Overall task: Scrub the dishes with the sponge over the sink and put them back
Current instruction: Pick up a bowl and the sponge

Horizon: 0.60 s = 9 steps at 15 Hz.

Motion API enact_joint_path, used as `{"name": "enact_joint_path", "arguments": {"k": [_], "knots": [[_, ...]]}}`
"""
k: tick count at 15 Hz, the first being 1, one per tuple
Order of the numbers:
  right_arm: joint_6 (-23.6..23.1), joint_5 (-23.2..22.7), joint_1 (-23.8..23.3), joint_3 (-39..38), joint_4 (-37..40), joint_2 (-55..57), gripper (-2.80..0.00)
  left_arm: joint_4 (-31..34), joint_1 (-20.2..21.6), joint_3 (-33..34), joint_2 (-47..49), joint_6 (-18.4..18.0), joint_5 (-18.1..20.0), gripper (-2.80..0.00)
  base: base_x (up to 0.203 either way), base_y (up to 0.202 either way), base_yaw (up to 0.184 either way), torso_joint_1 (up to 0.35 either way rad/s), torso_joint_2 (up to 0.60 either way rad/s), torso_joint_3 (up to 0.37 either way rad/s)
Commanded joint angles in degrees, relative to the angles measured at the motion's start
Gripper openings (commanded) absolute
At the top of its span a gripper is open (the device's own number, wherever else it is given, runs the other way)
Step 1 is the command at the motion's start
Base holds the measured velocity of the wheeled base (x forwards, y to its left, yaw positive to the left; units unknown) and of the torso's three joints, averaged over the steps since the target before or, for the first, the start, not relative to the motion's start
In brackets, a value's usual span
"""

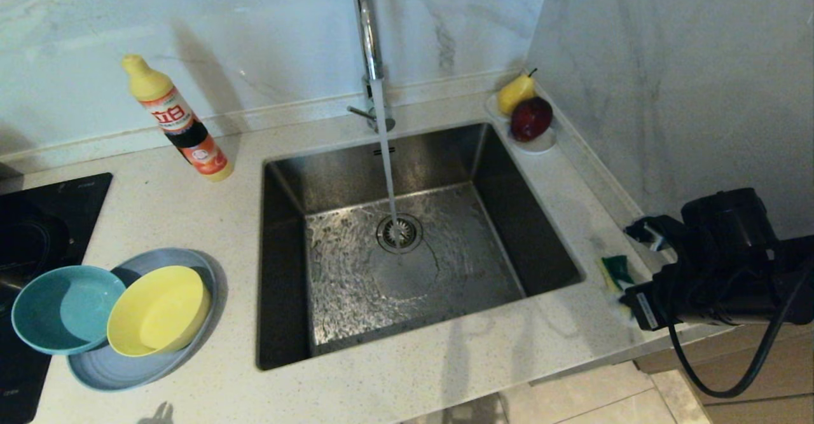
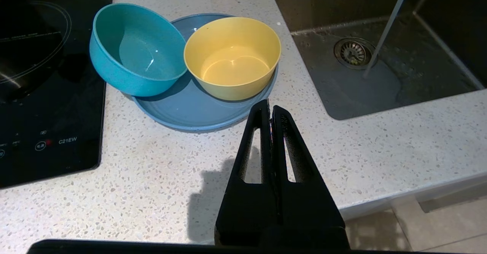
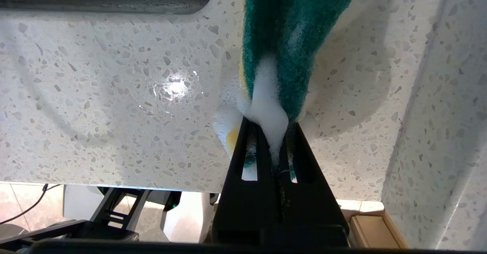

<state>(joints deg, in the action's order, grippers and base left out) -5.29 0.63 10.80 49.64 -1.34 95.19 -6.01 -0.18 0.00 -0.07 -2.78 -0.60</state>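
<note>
Right gripper (image 3: 271, 122) pinched on soapy sponge (image 3: 289, 37), on counter at sink's (image 1: 547, 239) 3 o'clock; sponge possibly lifted slightly. Left gripper (image 2: 271, 109) closed, empty. Bowls on plate (image 1: 121, 367) at sink's 9 o'clock.

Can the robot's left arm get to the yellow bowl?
Probably yes. The left gripper, shut, hangs just short of the yellow bowl on the plate, with only bare counter between them.
</note>
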Motion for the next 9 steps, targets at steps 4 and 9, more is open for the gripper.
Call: {"name": "enact_joint_path", "arguments": {"k": [4,9], "knots": [[-0.1,-0.1,0.9,0.4,0.7,-4.4,-2.8,-0.1,0.0,2.3,0.0,0.0,0.0,-2.8,0.0,0.0,0.0,0.0,0.0,0.0],[1.8,-2.2,6.0,0.9,4.7,-11.2,-2.8,-0.1,0.0,2.3,0.0,0.0,0.0,-2.8,0.0,0.0,0.0,0.0,0.0,0.0]]}}
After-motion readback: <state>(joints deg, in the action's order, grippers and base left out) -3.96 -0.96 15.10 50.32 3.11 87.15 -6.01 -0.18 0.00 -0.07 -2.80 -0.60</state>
